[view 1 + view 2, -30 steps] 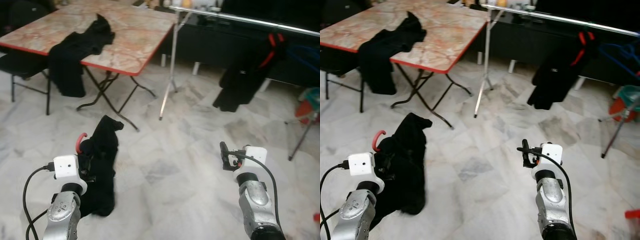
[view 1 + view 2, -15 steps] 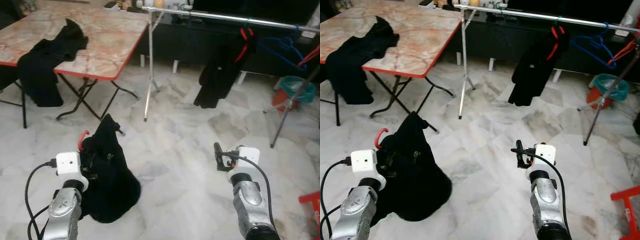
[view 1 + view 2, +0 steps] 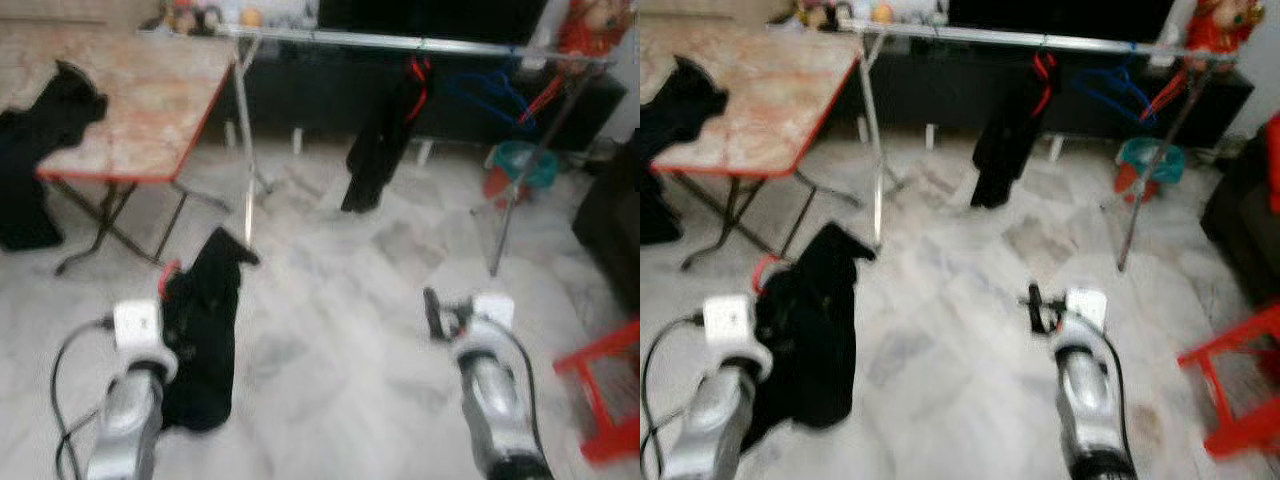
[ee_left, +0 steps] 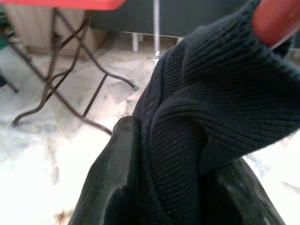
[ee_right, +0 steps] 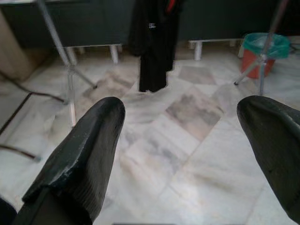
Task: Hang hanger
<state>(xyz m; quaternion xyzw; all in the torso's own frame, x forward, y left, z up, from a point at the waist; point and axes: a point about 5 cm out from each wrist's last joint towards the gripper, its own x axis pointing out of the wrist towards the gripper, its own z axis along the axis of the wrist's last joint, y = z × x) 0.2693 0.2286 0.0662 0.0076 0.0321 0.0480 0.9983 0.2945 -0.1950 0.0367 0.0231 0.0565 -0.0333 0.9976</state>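
Red hanger (image 3: 168, 277) with black sweater (image 3: 205, 330) clamped in left gripper (image 4: 173, 187) jaws, held low above marble floor (image 3: 330, 330), well short of silver clothes rail (image 3: 400, 42). Right gripper (image 5: 187, 154) jaws wide, holding nothing, facing black garment (image 3: 378, 140) hung on that rail.

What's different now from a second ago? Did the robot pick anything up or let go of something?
Mostly the view swung: the robot turned toward the clothes rail, so the table slid leftward in view and a red stool appeared at right. Nothing was picked up or released. The left gripper still holds the black garment on its red hanger; the right gripper stays open, holding nothing.
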